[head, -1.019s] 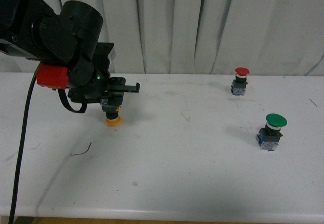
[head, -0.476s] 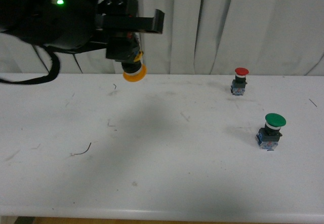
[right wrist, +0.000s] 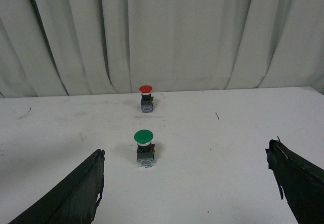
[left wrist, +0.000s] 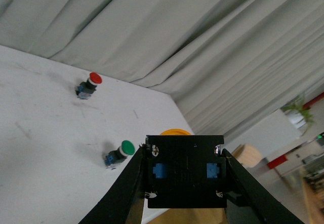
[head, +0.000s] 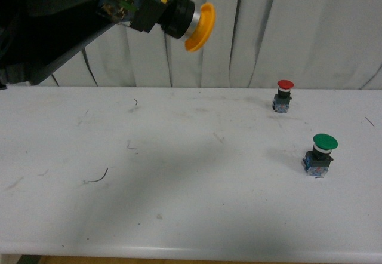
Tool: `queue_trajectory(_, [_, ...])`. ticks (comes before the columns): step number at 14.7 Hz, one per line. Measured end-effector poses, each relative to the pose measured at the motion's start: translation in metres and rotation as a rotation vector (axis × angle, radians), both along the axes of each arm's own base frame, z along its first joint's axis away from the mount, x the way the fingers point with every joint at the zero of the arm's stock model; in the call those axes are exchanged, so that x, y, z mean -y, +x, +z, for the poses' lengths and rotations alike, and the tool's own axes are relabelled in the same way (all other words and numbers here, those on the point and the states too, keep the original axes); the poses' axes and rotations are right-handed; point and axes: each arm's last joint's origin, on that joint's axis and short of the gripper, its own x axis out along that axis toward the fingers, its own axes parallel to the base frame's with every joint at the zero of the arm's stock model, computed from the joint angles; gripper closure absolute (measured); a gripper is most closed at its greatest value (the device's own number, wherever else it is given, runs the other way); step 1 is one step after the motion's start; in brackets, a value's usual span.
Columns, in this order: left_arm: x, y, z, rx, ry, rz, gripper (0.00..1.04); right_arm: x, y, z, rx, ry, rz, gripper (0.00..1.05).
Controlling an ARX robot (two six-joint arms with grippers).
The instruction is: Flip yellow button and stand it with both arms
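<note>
Front view: left end effector (head: 140,7) is cut by the top edge, so we can't see all of its fingers or all of the yellow button (head: 191,20) base. Left wrist view: the btn's cap is just a sliver behind its block. Right end effector (right wrist: 185,155) fingers run off the bottom edge.

The left and middle of the worktop (head: 179,216) are kept free, except for a thin wire scrap (head: 95,178). At the right, passage is narrowed by the red button (head: 285,95) and the green button (head: 322,152), well apart. High at the left, room is taken by the yellow button (head: 190,20) held in the left fingers (left wrist: 131,191).
</note>
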Motion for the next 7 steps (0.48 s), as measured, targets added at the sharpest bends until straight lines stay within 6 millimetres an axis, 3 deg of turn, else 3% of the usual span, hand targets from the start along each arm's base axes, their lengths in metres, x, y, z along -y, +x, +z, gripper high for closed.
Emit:
queue_trajectory(3, [0.008, 0.016, -0.022, -0.075, -0.126, -0.018, 0.69, 0.0, 0.0, 0.0, 0.0, 0.0, 0.0, 0.06])
queue_trajectory(7, [0.012, 0.016, -0.025, -0.084, -0.133, -0.031, 0.69, 0.0, 0.0, 0.0, 0.0, 0.0, 0.0, 0.06])
